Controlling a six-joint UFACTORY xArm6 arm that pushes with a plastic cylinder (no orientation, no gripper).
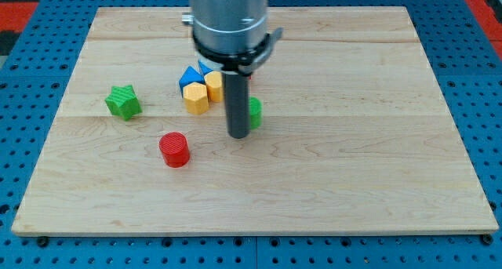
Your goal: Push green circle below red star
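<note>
Behind my rod, only a sliver of the green circle shows, touching my tip on the view's right. I hold nothing. No red star is discernible; the cluster of blue and yellow blocks shows just left of my rod. Wooden board on blue pegboard. Red cylinder, green star lie left.

The arm comes down from the view's top centre as 1 broad grey cylindrical housing with a dark band and a clamp-like collar at its lower edge. From under that collar a straight dark rod hangs vertically, upright with no visible tilt. The tip rests at the level of the wooden surface, a little to the view's left of centre and slightly above mid-height. No other joints or links of the arm show.
</note>
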